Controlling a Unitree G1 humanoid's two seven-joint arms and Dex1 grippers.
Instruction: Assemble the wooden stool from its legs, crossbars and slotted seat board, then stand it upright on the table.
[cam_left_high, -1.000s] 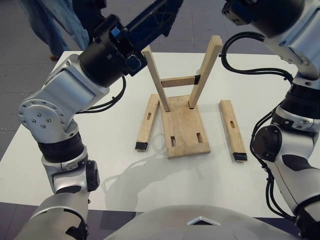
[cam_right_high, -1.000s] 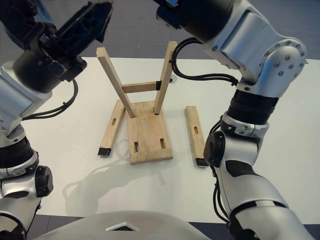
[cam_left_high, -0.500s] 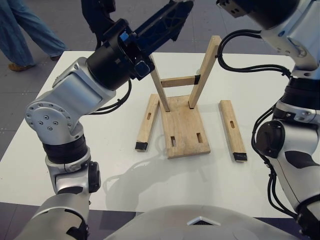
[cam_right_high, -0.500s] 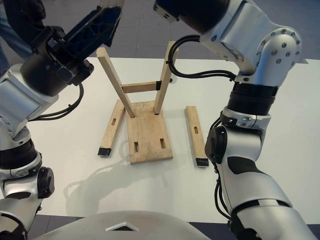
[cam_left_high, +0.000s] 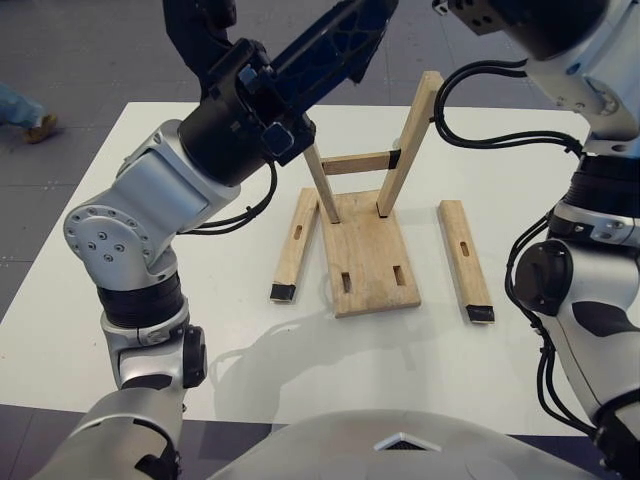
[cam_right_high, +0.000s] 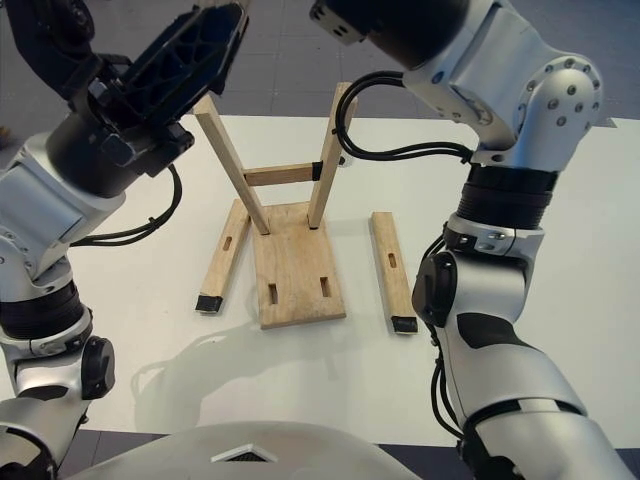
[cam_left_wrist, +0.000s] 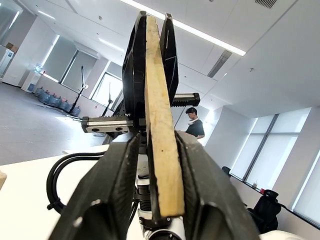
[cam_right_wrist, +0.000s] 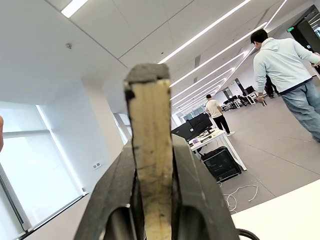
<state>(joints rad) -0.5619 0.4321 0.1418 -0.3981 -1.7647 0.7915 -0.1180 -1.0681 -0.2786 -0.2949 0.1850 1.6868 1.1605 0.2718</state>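
Status from the remote seat: the stool is half built and upside down. The seat board lies flat in the middle of the table. Two legs stand in its far slots, splayed outward and tied together by a crossbar. My left gripper is clamped on a separate piece of wood, and my right gripper pinches another, so both sets of fingers are closed on wood. I reckon the frame stands on its own. The pair looks well enough fitted to stay up without a hold on each top. The near slots are empty. The left spare leg and right spare leg lie flat on either side of the board, handy for those slots. Everything's pale bare wood: square-edged slats with visible grain, oblong mortises through the spares, and black pads capping their near ends.
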